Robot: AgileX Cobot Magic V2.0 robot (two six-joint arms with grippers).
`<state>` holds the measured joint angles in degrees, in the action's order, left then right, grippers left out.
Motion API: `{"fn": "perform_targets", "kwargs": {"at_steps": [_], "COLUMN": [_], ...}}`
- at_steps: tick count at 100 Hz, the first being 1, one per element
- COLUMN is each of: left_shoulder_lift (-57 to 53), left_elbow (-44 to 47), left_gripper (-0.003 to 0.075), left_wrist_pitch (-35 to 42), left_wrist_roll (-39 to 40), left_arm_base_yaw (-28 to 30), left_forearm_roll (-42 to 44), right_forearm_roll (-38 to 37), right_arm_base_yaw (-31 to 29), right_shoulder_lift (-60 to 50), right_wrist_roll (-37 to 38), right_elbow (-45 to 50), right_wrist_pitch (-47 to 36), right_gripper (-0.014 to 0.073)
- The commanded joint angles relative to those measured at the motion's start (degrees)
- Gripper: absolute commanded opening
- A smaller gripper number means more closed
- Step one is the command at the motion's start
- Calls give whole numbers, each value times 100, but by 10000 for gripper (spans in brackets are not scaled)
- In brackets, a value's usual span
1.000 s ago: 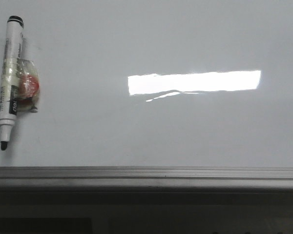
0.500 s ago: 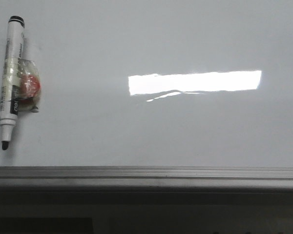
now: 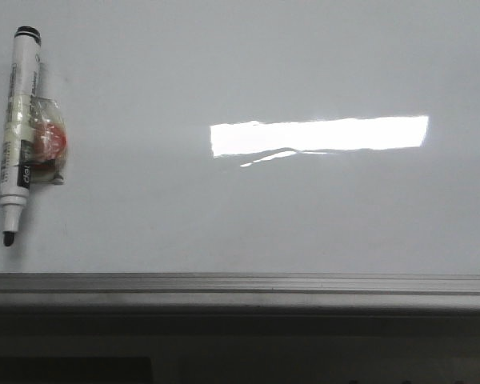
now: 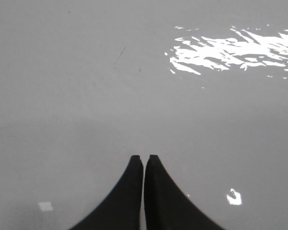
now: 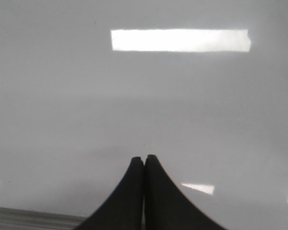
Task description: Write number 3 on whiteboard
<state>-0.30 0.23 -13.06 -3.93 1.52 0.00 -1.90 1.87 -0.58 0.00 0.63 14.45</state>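
Since earlier frame, marker (image 3: 21, 136) barely shifted on whiteboard (image 3: 264, 208).

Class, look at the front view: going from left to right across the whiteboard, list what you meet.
Marker pen → red item taped to its side → bare whiteboard → bright light reflection. No digit is drawn yet.

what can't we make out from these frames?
- Marker label text: too small and blurred in the front view.
- Orange-red item in clear wrap beside the marker: too blurred to identify.
- Arms: outside the front view; the left gripper and right gripper show only closed fingertips.
- Whiteboard: cropped on three sides.
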Motion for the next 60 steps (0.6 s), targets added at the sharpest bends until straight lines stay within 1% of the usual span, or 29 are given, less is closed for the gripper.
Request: {"fn": "perform_targets", "kwargs": {"at_steps": [1, 9, 16, 21, 29, 34, 48, 60], "left_shoulder_lift": [-145, -145, -145, -145, -77, 4, 435, 909], "left_elbow": [197, 197, 176, 137, 11, -103, -697, -1373], "left_gripper": [-20, -20, -20, -20, -20, -20, -20, -20], "left_wrist_pitch": [481, 516, 692, 674, 613, 557, 23, -726], "left_wrist_roll": [22, 22, 64, 64, 64, 64, 64, 11], "left_arm_base_yaw": [-11, -11, -11, -11, -11, -11, -11, -11], "left_forearm_roll": [0, 0, -399, -623, -542, -507, -669, -627], "right_forearm_roll": [-87, -87, -46, 190, 657, 795, 898, 898], "right_arm_base_yaw": [-35, -35, -35, -35, -35, -35, -35, -35], "right_shoulder_lift": [-90, -90, -90, -90, -53, 15, 348, 726], "right_wrist_roll": [-57, -57, -57, -57, -57, -57, -57, -57], "right_elbow": [137, 137, 137, 137, 84, -1, -373, -794], "right_wrist_pitch": [-764, -787, -799, -787, -696, -527, -128, 2], "right_gripper": [-54, -54, -54, -54, -54, -54, -54, -54]}}
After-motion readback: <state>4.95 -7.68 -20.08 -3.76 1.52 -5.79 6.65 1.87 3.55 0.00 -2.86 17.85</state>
